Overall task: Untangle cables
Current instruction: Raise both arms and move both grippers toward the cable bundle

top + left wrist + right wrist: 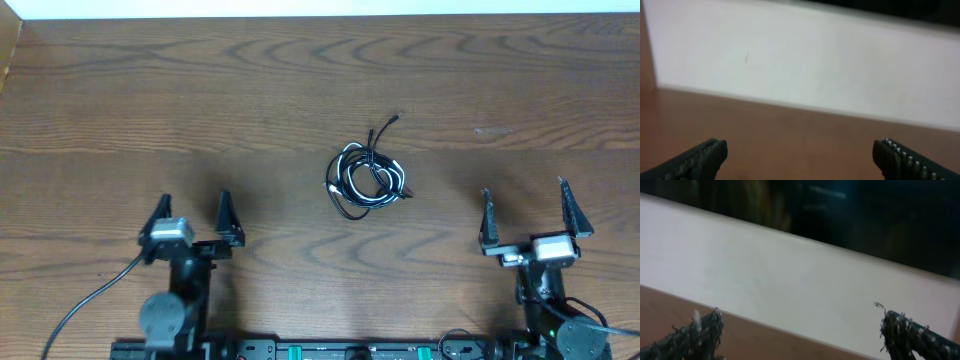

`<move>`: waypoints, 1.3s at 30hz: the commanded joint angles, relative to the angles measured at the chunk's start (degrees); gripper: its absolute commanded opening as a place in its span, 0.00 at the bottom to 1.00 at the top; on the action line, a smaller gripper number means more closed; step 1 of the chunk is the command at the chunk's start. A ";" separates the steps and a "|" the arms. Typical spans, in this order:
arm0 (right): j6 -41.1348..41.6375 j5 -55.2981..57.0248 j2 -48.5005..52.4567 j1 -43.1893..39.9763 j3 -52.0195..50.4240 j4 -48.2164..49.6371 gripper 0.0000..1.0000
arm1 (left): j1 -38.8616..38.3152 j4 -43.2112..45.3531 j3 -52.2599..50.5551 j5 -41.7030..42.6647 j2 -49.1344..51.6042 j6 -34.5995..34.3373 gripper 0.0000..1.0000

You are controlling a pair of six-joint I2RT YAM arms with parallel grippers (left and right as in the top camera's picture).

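Observation:
The cables (368, 178) lie in one tangled coil at the middle of the wooden table (300, 80), black cords wound with a white one, and a black plug end sticks out toward the far right. My left gripper (193, 208) is open and empty, well to the coil's near left. My right gripper (525, 205) is open and empty, well to the coil's near right. The left wrist view shows the open fingertips (800, 155), bare wood and the white wall beyond. The right wrist view shows its open fingertips (800, 330). The cables are out of both wrist views.
A white wall runs along the table's far edge (320, 8). A thin dark cable (90, 300) trails off the left gripper's wrist at the near left.

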 commanded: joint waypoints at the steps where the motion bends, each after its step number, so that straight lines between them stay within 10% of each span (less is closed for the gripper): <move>1: 2.71 -4.66 -0.20 -0.35 7.28 -2.64 0.99 | 0.17 0.72 10.19 3.48 2.93 -1.36 0.98; 18: 2.12 -14.78 18.16 -0.35 44.41 -22.73 0.99 | 0.17 -10.34 53.00 22.21 33.73 -8.28 0.98; 29: 2.34 -44.98 17.68 -0.35 45.38 -5.01 0.99 | 0.17 -5.46 57.37 41.33 29.07 -8.28 0.98; 39: 24.98 -10.67 23.45 -0.39 49.88 -24.20 0.99 | 0.17 0.94 57.37 33.09 29.09 -10.71 0.98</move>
